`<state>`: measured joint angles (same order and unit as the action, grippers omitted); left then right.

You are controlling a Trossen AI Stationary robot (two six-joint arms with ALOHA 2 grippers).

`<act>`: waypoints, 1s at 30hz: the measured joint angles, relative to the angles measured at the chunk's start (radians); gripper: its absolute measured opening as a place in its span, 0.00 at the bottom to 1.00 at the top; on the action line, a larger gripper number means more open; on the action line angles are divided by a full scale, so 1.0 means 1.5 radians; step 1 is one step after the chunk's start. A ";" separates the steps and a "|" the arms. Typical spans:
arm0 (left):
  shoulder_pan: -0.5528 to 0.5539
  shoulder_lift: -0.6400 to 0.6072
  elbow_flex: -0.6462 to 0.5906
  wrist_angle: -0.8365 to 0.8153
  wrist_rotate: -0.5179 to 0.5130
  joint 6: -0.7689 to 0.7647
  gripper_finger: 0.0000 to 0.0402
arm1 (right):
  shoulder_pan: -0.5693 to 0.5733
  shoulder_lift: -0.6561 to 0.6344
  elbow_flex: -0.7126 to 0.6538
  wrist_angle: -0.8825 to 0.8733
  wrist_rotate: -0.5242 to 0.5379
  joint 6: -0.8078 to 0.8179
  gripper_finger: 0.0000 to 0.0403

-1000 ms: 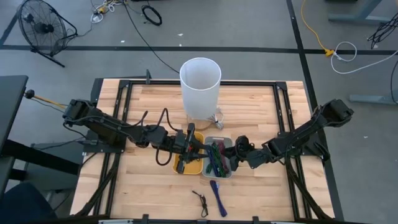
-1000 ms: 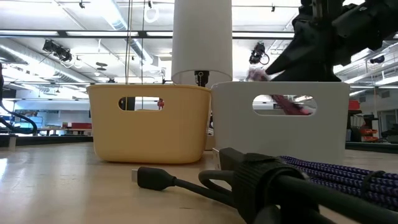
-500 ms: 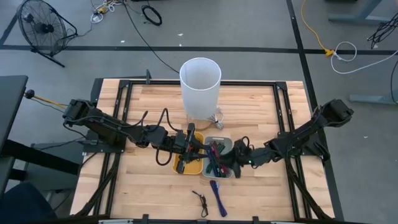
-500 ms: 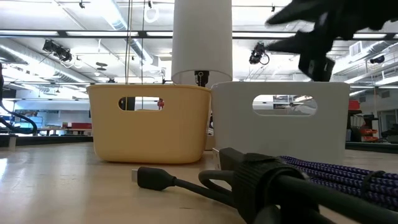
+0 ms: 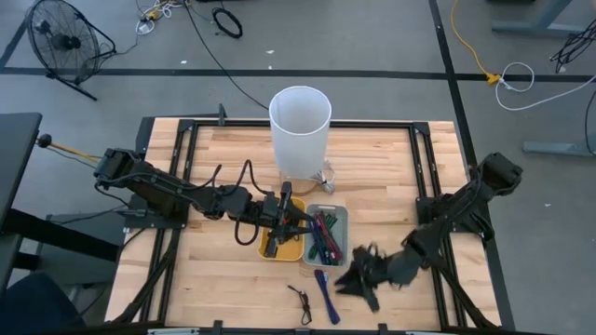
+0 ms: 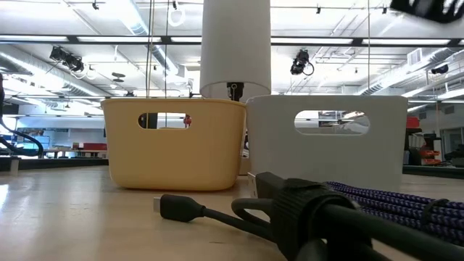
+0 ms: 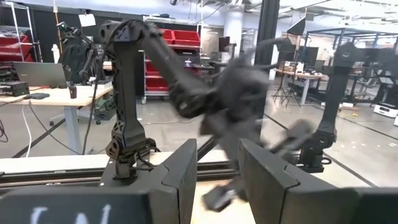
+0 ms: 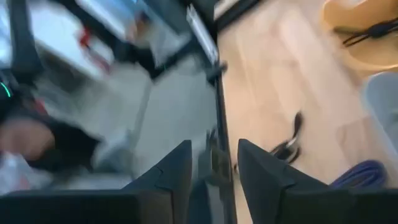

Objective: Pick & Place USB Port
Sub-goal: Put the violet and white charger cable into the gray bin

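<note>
Two USB cables lie flat on the wood near the table's near edge: a blue braided one point(image 5: 324, 290) and a thin black one point(image 5: 300, 302). The low view shows both, the black plug point(image 6: 180, 207) and the blue braid point(image 6: 409, 206). My right gripper point(image 5: 358, 276) hovers open just right of the blue cable, blurred. Its wrist view shows the black cable point(image 8: 290, 140) and the blue cable point(image 8: 360, 175) beyond its fingers. My left gripper point(image 5: 291, 220) is open above the yellow bin point(image 5: 264, 247) and holds nothing.
A grey bin point(image 5: 341, 216) holding several coloured cables stands right of the yellow bin. A tall white cylinder point(image 5: 300, 130) stands behind both. Black frame rails run along the table's sides. Bare wood lies left of the black cable and right of the grey bin.
My right gripper has swung quickly from above the grey bin toward the table's near edge, ending beside the blue cable. In the low view it has left the space over the grey bin. The left arm has kept still.
</note>
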<state>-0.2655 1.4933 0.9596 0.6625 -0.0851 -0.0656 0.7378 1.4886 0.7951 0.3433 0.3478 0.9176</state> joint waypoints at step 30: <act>0.000 -0.002 0.000 0.014 0.000 0.000 0.30 | -0.028 0.312 0.474 -0.713 -0.198 0.238 0.22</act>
<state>-0.2657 1.4910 0.9592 0.6834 -0.0845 -0.0653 0.6960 1.9559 1.5055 -0.7265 0.0509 1.2751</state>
